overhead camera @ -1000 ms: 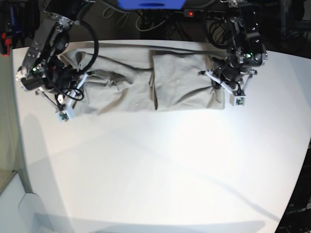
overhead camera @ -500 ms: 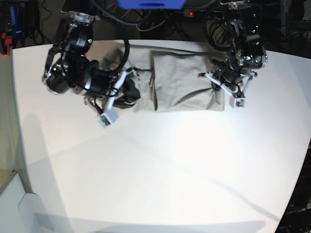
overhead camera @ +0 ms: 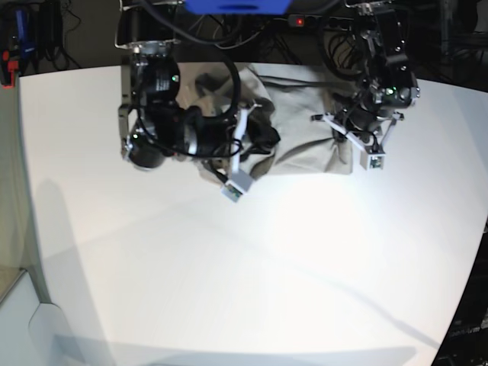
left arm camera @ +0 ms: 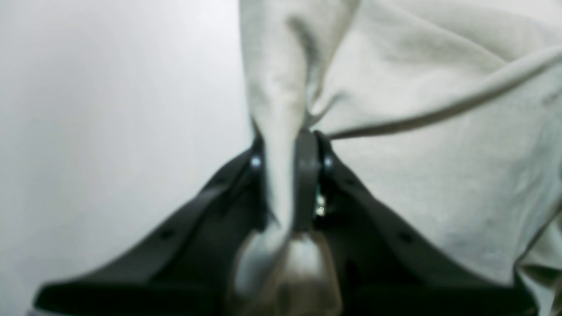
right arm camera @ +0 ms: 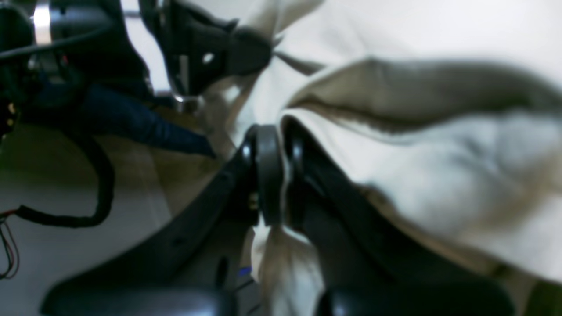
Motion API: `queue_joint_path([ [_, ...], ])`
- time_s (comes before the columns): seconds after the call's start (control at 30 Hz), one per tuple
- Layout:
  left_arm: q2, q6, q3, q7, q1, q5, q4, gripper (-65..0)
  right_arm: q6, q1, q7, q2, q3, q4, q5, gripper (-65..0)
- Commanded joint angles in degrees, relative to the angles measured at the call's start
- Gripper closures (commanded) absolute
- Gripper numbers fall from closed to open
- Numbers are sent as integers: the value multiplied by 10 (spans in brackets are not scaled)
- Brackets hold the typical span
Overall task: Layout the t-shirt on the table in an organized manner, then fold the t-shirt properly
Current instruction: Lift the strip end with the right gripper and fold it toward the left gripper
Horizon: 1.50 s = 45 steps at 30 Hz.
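Gripping a fold of the t-shirt [left arm camera: 439, 175], the left gripper [left arm camera: 287, 149] has both dark fingers pressed tight on a bunched ridge of grey-beige cloth that passes straight between them and spills out behind. From the left wrist view, the cloth fans away toward 1 o'clock, with a raised seam-like crease running toward 3 o'clock. Bare white table [left arm camera: 109, 131] fills everything from 9 to 11 o'clock.

Right gripper [right arm camera: 274, 145]: fingers clamped together on an edge of the t-shirt [right arm camera: 439, 184]; a thin strip of cloth shows pinched between them and hangs down behind. Fabric is draped over the finger on the 3 o'clock side. View is blurred; a thick rolled fold crosses toward 2 o'clock. Dark arm hardware sits at 11 o'clock.

Base view: t-shirt [overhead camera: 305, 122] lies bunched at the far edge of the table [overhead camera: 244, 274], around 12 o'clock. The arm carrying the right gripper [overhead camera: 259, 141] reaches across its 9 o'clock portion, lying over the cloth. The left gripper [overhead camera: 343, 126] sits at the garment's 3 o'clock end, low on the fabric. Cables and a blue object lie beyond the table at 12 o'clock.
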Motion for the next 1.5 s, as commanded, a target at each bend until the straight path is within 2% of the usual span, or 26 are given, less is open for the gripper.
queue_joint_path([
  [0.0, -1, 8, -1, 4, -2, 3, 8, -33, 7, 19, 27, -4, -17, -3, 20, 0],
  [0.27, 12, 9, -1, 4, -8, 3, 9, -34, 7, 78, 106, -4, -99, -91, 23, 0],
  [0.43, 13, 10, -1, 5, -10, 3, 7, -35, 7, 118, 153, -4, -139, -173, 87, 0],
  [0.57, 25, 10, -2, 5, -8, 3, 26, -39, 7, 130, 184, -4, -148, -211, 89, 0],
  [0.67, 28, 9, -2, 8, -8, 3, 49, -118, 7, 132, 185, -4, -148, -218, 89, 0],
  [0.83, 36, 8, -1, 5, -8, 3, 66, -348, 7, 138, 185, -4, -146, -215, 90, 0],
  [0.9, 37, 6, -1, 5, -8, 3, 66, -401, 7, 141, 185, -4, -145, -216, 90, 0],
  [1.03, 40, 5, -1, 3, -8, 2, 74, -417, 7, 141, 185, -4, -144, -216, 90, 0],
  [1.23, 35, 11, -1, 7, -7, -66, 113, -417, 7, 140, 185, -4, -145, -216, 90, 0],
  [1.4, 35, 12, -3, 11, 1, -62, 127, -416, 7, 140, 185, -4, -145, -216, 90, 0],
  [1.47, 35, 29, -11, 11, 7, -48, 128, -416, 7, 140, 185, -4, -145, -216, 90, 0],
])
